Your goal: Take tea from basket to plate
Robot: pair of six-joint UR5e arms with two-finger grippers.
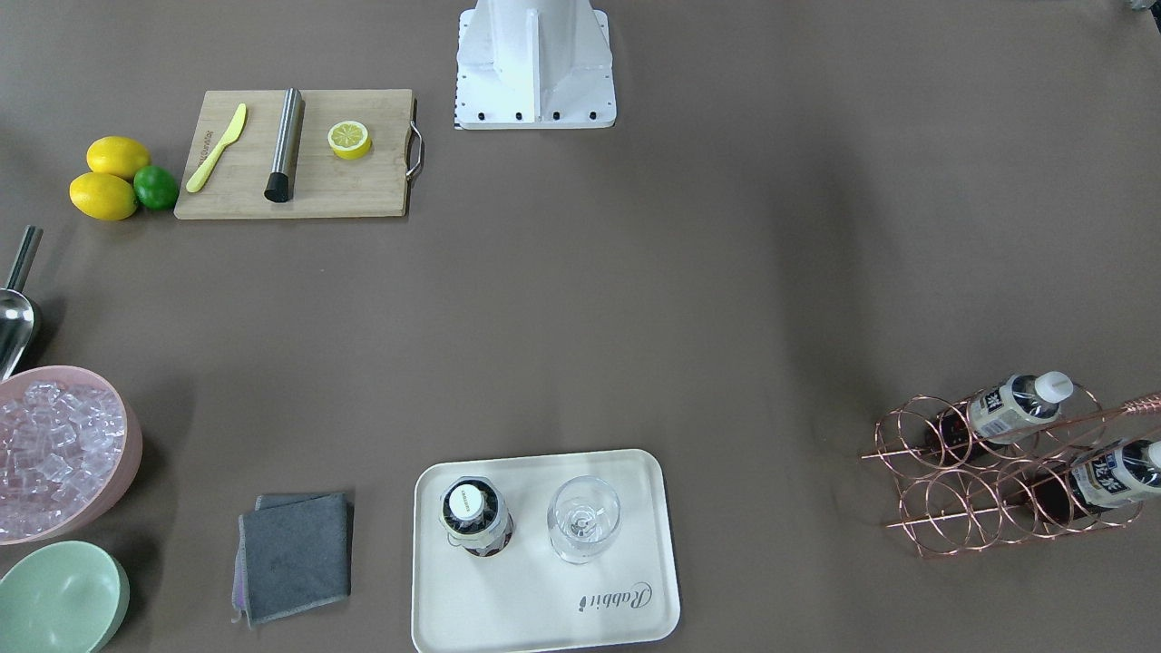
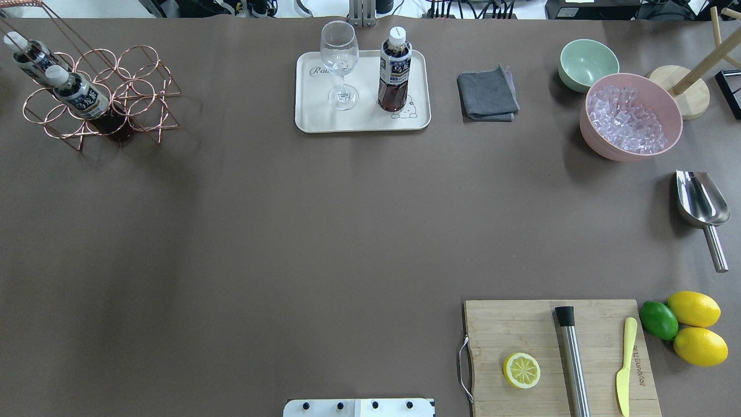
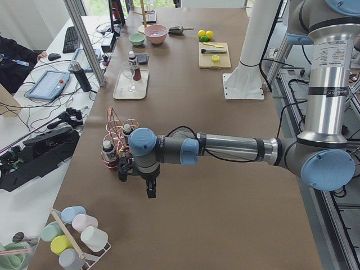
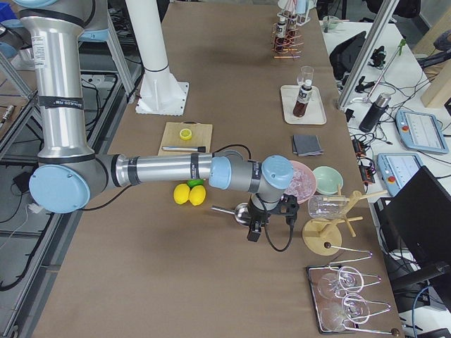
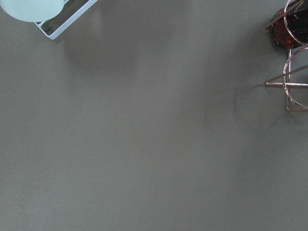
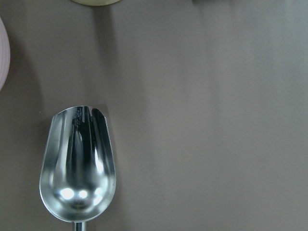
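Exterior left shows my left arm stretched out level, left gripper (image 3: 150,190) pointing down near the basket (image 3: 117,125); I cannot tell how wide it stands.

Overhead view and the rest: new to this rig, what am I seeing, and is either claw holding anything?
Two robot arms share one table. Two pictures look down from opposite sides, two from the table's ends, two from the wrists. One tea bottle stands on the tray beside a wine glass; two more sit in the copper wire basket. The left claw hangs beside the basket, the right claw over a metal scoop. Neither seems to hold anything; open or shut is unclear.
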